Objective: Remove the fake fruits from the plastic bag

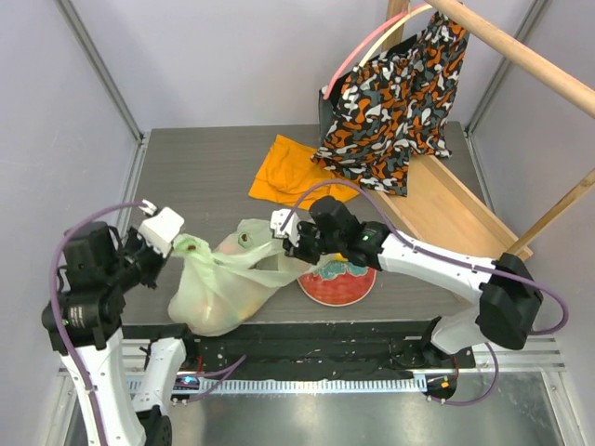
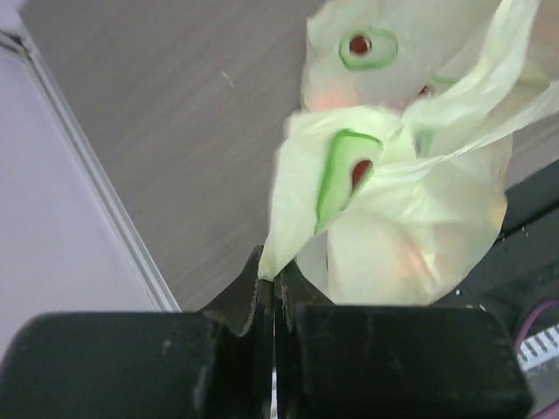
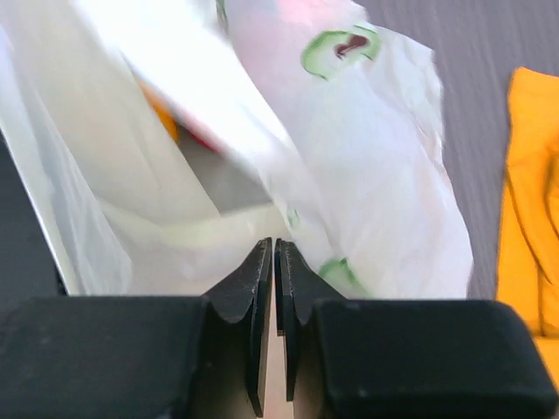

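Pinching the left edge of the plastic bag (image 1: 228,293), the left gripper (image 1: 179,245) has its jaws pressed together on the film. The right gripper (image 1: 294,247) has its jaws nearly closed on the bag's right edge, and the bag is stretched between the two. The bag rests on the table (image 1: 204,167) near the front edge. The fake fruits (image 3: 163,113) show only as blurred orange and red shapes inside. A red plate (image 1: 337,286) lies just right of the bag.

Plastic bag (image 1: 228,288) left of plate (image 1: 337,292) — cloth (image 1: 293,172) behind both.
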You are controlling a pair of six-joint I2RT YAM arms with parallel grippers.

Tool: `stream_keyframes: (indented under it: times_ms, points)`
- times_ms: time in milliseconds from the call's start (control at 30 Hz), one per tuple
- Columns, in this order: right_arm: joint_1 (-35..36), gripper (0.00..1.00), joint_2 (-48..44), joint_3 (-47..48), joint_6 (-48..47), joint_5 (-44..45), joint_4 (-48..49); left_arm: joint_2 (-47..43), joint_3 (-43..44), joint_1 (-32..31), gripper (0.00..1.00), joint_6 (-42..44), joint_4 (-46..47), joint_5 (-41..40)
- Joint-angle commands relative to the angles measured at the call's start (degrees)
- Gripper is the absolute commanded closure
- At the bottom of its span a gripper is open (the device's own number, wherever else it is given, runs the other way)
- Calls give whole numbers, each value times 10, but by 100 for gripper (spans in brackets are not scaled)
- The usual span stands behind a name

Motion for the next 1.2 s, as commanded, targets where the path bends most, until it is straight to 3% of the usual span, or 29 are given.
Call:
stream_keyframes:
  times_ms: [0,267,500,800,900,967,1067,1167]
  points:
    - [24,85,62,61,23,-56,5,-33,-77,1,100,56,-174,-44]
    - [49,75,225,206,8,49,8,-21,-121,0,100,83,-163,-18]
    - [45,73,290,251,34,215,121,-59,-133,1,100,53,-121,-27]
    - [23,69,371,420,46,247,146,-122,-219,1,100,88,-123,-62]
    - [8,64,365,441,54,234,128,-120,-219,0,100,67,-116,-63]
    - [-6,55,343,453,66,143,72,-110,-223,1,100,54,-117,-60]
    - [-14,50,297,457,74,-9,-11,-100,-229,1,100,38,-111,-48]
    - [-16,49,243,455,80,-82,-74,-95,-232,1,100,32,-102,-42]
